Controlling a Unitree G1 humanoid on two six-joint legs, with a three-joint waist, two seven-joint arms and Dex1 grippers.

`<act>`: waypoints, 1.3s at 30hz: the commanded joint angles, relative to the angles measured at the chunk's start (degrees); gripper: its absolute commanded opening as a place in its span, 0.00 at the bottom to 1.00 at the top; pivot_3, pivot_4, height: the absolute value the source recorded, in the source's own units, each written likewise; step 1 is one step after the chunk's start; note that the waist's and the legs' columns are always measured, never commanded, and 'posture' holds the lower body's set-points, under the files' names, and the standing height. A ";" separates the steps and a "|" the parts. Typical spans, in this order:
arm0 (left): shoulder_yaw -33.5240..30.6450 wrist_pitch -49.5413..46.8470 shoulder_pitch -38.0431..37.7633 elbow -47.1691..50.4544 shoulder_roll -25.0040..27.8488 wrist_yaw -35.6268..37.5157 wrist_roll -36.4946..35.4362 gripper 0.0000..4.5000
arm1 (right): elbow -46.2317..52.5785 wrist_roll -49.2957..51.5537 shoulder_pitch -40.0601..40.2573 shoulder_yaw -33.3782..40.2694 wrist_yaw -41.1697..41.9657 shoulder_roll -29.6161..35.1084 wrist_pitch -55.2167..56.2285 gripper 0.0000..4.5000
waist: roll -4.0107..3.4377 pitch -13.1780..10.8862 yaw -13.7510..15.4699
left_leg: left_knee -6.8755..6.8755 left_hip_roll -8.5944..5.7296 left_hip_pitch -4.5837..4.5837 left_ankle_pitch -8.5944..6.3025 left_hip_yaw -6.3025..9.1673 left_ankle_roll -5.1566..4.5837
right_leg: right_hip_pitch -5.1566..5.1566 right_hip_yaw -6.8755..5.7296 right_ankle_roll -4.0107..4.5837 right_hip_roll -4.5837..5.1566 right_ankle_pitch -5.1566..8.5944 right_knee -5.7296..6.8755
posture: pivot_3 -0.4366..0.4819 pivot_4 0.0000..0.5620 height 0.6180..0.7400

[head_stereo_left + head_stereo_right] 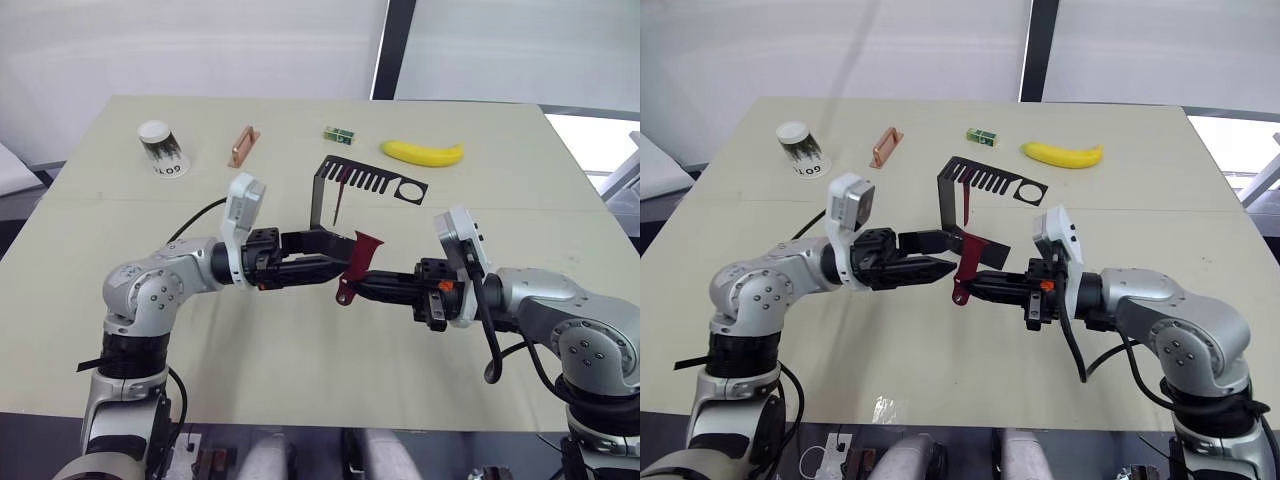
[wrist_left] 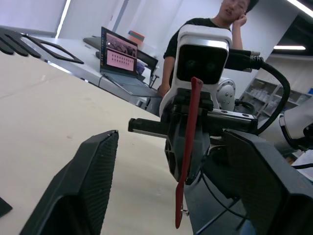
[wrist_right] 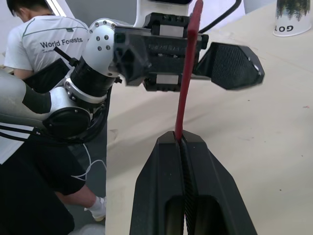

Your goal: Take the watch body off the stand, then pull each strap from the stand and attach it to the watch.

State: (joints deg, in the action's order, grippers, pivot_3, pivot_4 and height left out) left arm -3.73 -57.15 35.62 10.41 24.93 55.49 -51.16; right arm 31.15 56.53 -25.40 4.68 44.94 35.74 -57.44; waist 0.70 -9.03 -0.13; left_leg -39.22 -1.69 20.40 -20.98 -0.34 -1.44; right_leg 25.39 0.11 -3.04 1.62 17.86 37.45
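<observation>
Strap (image 1: 360, 262): dark red
Stand (image 1: 345, 185): black
Banana (image 1: 423, 152): yellow
Cup (image 1: 163, 148): white, dark tree print, black lettering
Bar (image 1: 243, 146): copper
Small box (image 1: 339, 135): green
Table (image 1: 120, 230): pale beige
Gripper fingers (image 3: 188, 191): black, ribbed

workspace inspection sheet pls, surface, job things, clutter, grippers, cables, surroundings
surface: beige table, seam across it.
job's things: black stand upright at table centre, one dark-red strap hanging from its comb; second strap held between the arms; watch body not made out.
clutter: paper cup, copper bar, small green box, banana.
grippers: right gripper shut on the second strap; left gripper open, fingers either side of it.
cables: black cable looped under the right wrist.
surroundings: two people, laptop.
</observation>
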 commanded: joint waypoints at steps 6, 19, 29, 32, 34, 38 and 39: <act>-1.00 -1.34 1.46 1.11 -2.61 -2.04 -5.48 0.80 | 0.37 1.82 -0.84 -0.17 0.27 0.00 1.03 0.00 | 0.00 0.00 0.05 | 0.00 0.00 0.00 0.00 0.01 0.00 | 0.00 0.00 0.00 0.01 0.00 -0.01 | 0.48 0.27 1.00; -1.62 -4.45 0.63 1.21 -4.94 -7.18 -11.31 0.40 | 0.20 4.03 -0.83 -0.09 -1.18 -0.83 0.29 0.00 | 0.00 0.00 0.06 | -0.02 0.00 0.00 0.00 0.00 0.01 | 0.00 0.00 0.00 0.00 0.00 -0.01 | 0.48 0.27 1.00; -1.56 -3.87 -0.62 1.25 -5.77 -8.53 -12.64 0.40 | -1.01 6.91 -1.42 0.36 -3.15 -1.35 -0.37 0.00 | 0.00 0.00 0.03 | -0.03 0.00 0.00 0.01 0.01 0.02 | 0.00 0.00 0.00 0.00 0.00 -0.01 | 0.48 0.27 1.00; -1.74 -3.84 -0.99 1.37 -5.92 -8.84 -13.00 0.40 | -1.01 7.70 -1.30 0.40 -3.53 -1.02 -0.42 0.00 | 0.00 0.00 0.05 | -0.03 0.00 0.00 0.01 0.01 0.02 | 0.01 -0.01 0.00 0.00 0.00 -0.01 | 0.48 0.27 1.00; -1.74 -3.79 -1.03 1.39 -5.98 -9.00 -13.17 0.40 | -0.97 8.13 -1.23 0.40 -3.71 -0.78 -0.41 0.00 | 0.00 0.00 0.06 | -0.03 0.00 0.00 0.01 0.01 0.02 | 0.00 0.00 0.00 0.00 0.00 -0.02 | 0.48 0.27 1.00; -1.57 -3.42 -0.79 1.27 -6.40 -9.21 -13.25 0.40 | -0.84 8.68 -1.14 0.33 -3.85 -0.29 -0.37 0.00 | 0.00 0.00 0.06 | -0.03 0.00 0.00 0.01 0.00 0.02 | 0.00 0.00 0.00 0.00 0.00 -0.02 | 0.48 0.27 1.00; -1.53 -3.36 -0.78 1.29 -6.49 -9.16 -13.31 0.40 | -0.82 8.74 -1.09 0.30 -3.87 -0.20 -0.35 0.00 | 0.00 0.00 0.06 | -0.03 0.00 0.00 0.01 0.01 0.02 | 0.00 0.00 0.00 0.00 0.00 -0.02 | 0.48 0.27 1.00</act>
State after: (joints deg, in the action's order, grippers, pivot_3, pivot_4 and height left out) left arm -4.47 -61.27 34.79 10.41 18.75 46.20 -62.82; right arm 29.03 63.63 -25.99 4.16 41.62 35.05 -57.88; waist 0.70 -9.02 -0.06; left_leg -39.25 -1.69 20.40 -20.97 -0.34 -1.43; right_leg 25.39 0.11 -3.04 1.63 17.86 37.42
